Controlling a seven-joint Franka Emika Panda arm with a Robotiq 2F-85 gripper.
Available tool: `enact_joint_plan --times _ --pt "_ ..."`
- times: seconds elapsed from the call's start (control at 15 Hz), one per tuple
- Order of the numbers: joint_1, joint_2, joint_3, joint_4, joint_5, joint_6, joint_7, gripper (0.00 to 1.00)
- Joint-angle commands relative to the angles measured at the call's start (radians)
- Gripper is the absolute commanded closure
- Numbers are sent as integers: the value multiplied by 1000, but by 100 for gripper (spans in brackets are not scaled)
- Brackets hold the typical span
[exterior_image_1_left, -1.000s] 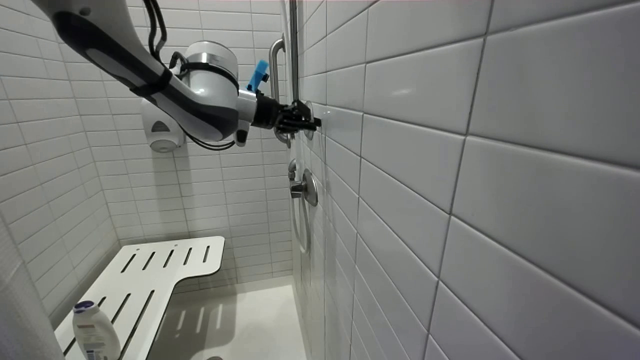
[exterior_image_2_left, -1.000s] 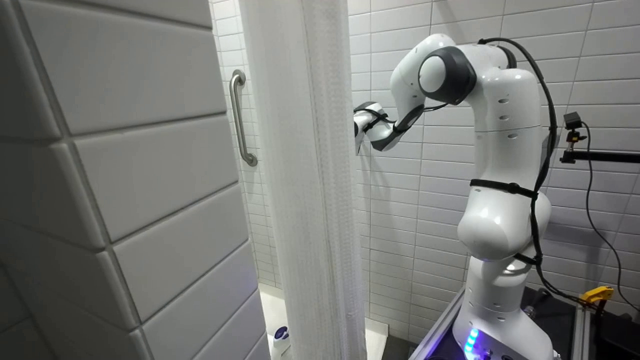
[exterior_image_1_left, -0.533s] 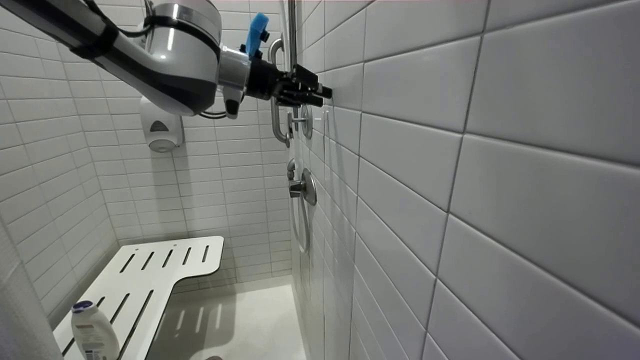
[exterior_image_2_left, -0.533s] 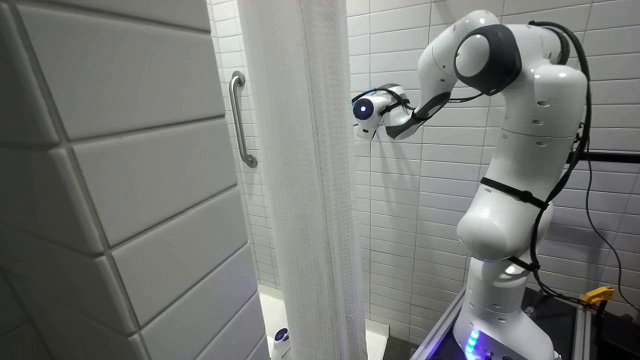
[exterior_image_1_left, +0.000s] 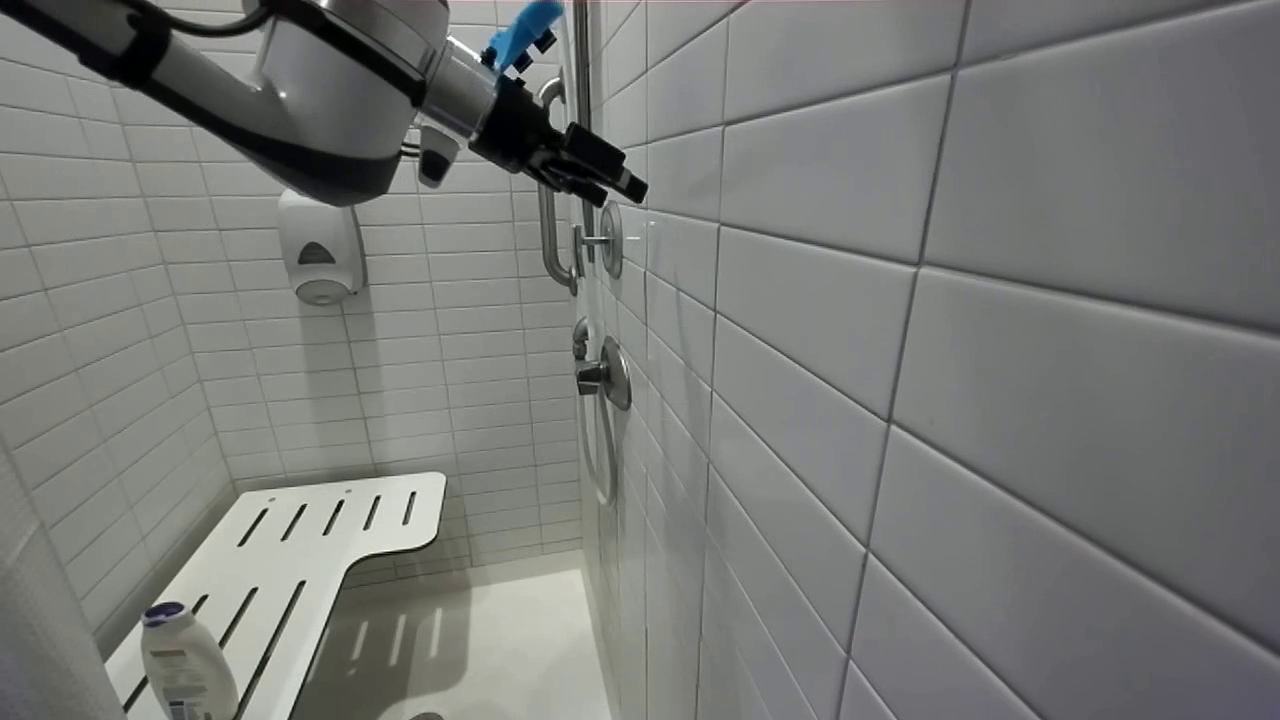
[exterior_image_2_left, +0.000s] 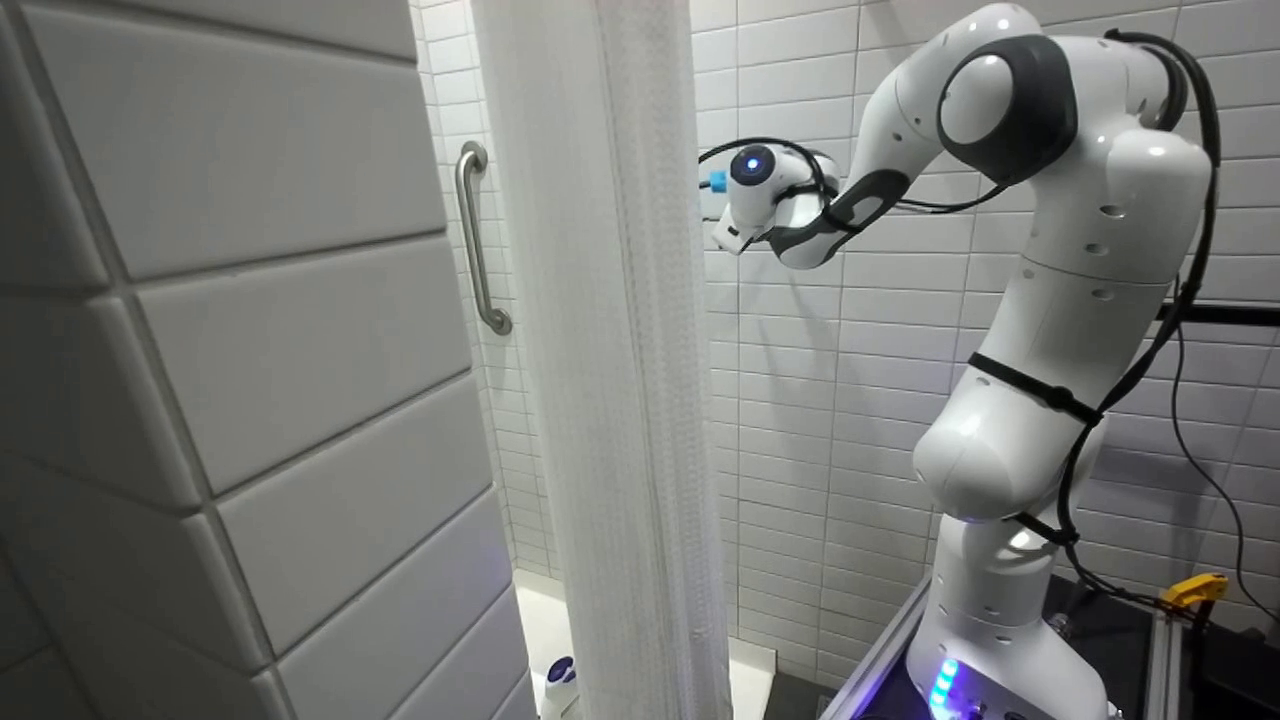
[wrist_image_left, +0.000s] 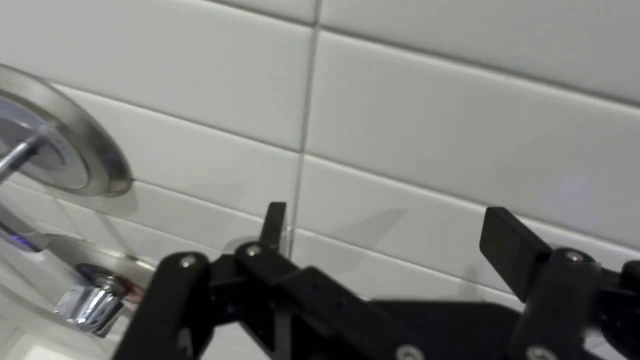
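In the wrist view, the black gripper (wrist_image_left: 387, 230) is spread wide, and white tile shows through the gap between its two flat, hard fingers (wrist_image_left: 512, 252). The tile wall (wrist_image_left: 450, 125) is smooth and shiny with thin gray lines. Off to the left of the picture, near the gripper but apart from it, a round metal plate (wrist_image_left: 70, 160) sits on the wall with a thin, shiny lever (wrist_image_left: 20, 154) poking out. Lower down is a blurry silver shower knob (wrist_image_left: 97, 306).

In an exterior view, the gripper tips down close to the wall, and the round metal plate shows just below it. A bendy hose (exterior_image_1_left: 611, 460) hangs by the shower knob. A white soap dispenser (exterior_image_1_left: 322, 250) is on the back wall (exterior_image_1_left: 430, 400). On the near end of a flat, slotted white bench (exterior_image_1_left: 300, 560) stands a white bottle (exterior_image_1_left: 190, 665) with a purple cap (exterior_image_1_left: 166, 612); I cannot tell what is inside.

In an exterior view, a bumpy white shower curtain (exterior_image_2_left: 620, 350) hides the gripper. The smooth white robot arm (exterior_image_2_left: 1040, 300) stands on a dark stand (exterior_image_2_left: 1125, 640).
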Motion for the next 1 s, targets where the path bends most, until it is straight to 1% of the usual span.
enact_joint_plan --times 0.0,0.2,0.4,0.53,0.67,0.73,0.93 --pt "31 -27 -4 -45 175 101 -68 0" --pt "50 -10 5 -56 277 163 -107 0" --pt "55 0 9 -73 329 202 -124 0" --pt "48 2 9 -87 337 214 -120 0" --pt "34 10 10 -87 309 210 -105 0" --pt "31 18 6 -91 315 214 -103 0" --pt "28 70 5 -91 317 224 -116 0"
